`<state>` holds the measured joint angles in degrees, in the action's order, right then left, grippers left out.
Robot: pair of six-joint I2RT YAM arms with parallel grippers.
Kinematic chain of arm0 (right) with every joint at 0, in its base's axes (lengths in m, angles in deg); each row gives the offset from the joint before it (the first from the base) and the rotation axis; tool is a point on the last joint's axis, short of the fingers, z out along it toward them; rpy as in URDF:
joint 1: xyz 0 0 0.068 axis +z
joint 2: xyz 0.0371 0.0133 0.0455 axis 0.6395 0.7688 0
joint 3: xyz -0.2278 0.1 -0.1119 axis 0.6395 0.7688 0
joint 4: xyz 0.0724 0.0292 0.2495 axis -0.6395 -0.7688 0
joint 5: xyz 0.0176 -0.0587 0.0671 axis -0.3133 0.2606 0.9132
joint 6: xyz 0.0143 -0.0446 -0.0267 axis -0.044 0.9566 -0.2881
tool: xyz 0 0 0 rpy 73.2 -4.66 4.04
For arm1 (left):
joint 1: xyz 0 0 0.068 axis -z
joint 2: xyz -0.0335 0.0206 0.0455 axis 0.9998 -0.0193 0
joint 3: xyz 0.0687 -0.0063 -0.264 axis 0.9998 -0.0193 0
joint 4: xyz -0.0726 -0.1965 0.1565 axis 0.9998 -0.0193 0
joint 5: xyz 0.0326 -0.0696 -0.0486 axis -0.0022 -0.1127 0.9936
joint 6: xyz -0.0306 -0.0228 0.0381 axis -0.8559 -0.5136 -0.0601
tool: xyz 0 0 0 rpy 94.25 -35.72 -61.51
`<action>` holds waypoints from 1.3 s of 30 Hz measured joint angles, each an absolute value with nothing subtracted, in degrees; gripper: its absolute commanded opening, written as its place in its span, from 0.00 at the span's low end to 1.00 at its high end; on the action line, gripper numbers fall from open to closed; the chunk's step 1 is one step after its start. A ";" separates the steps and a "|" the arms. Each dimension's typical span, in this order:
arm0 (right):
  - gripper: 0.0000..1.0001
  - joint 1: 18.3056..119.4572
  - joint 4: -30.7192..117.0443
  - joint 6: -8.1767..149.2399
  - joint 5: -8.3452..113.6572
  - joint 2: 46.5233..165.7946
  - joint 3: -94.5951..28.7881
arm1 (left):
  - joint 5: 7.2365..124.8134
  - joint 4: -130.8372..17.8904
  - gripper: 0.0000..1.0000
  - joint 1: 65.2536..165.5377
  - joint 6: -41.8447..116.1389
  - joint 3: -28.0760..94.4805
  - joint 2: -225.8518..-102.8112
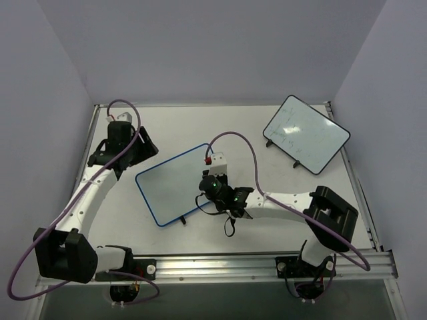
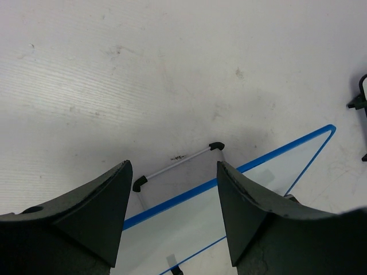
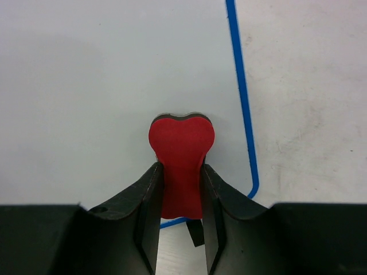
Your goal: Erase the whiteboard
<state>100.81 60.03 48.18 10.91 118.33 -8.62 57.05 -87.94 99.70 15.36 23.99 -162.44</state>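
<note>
The whiteboard (image 1: pixel 172 185), white with a thin blue frame, lies in the middle of the table and looks wiped clean. My right gripper (image 1: pixel 205 185) is over its right edge, shut on a red eraser (image 3: pixel 181 152). The right wrist view shows the eraser pressed on the white surface (image 3: pixel 86 86) close to a rounded blue corner (image 3: pixel 252 186), with my right gripper (image 3: pixel 180 172) clamped round its waist. My left gripper (image 1: pixel 145 143) is open and empty just beyond the board's far left edge. In the left wrist view it (image 2: pixel 172 172) hovers over the board's far edge (image 2: pixel 189 223).
A black-framed whiteboard (image 1: pixel 305 133) with faint marks stands at the back right; its edge shows in the left wrist view (image 2: pixel 361 97). A thin support bar with black feet (image 2: pixel 178 160) sits behind the blue board. Grey walls enclose the table on three sides.
</note>
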 measured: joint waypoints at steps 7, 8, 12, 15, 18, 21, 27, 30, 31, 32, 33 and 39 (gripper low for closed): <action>0.03 93.71 53.69 47.00 11.52 107.71 -8.58 | 58.91 -88.31 0.70 95.46 17.05 25.26 -161.72; 0.03 91.44 53.28 47.06 11.93 106.40 -8.60 | 59.13 -88.42 0.70 95.44 17.33 25.26 -161.37; 0.03 80.09 51.79 47.85 15.78 105.87 -10.87 | 60.27 -88.44 0.70 95.42 17.98 25.26 -159.73; 0.02 73.01 50.57 49.31 17.84 110.83 -15.75 | 61.40 -88.49 0.70 95.25 18.18 25.26 -158.66; 0.02 69.14 49.98 50.93 20.44 120.54 -23.97 | 62.43 -88.62 0.70 95.09 18.66 25.26 -157.79; 0.02 66.54 49.74 52.18 23.04 129.39 -30.30 | 63.33 -89.01 0.70 94.94 19.45 25.26 -156.93; 0.14 63.15 45.82 53.95 26.75 143.05 -41.36 | 65.69 -89.71 0.70 93.74 20.98 25.19 -155.38; 0.22 61.97 44.42 54.67 28.04 146.26 -44.01 | 66.80 -89.78 0.71 92.89 21.44 25.13 -154.97; 0.31 61.71 43.86 54.84 28.28 147.05 -44.84 | 67.15 -89.78 0.70 92.60 21.57 25.13 -154.92; 0.32 61.53 43.29 55.02 28.57 147.75 -45.71 | 67.48 -89.80 0.71 92.38 21.74 25.13 -154.92; 0.37 61.47 43.00 55.13 28.76 148.30 -46.39 | 67.85 -89.78 0.70 92.19 21.96 25.06 -154.92; 0.63 61.56 41.80 55.89 29.22 148.67 -48.05 | 69.47 -89.69 0.70 91.62 22.29 23.84 -154.83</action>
<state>61.56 41.80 55.89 29.22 148.67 -48.05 69.47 -89.69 91.62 22.29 23.84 -154.83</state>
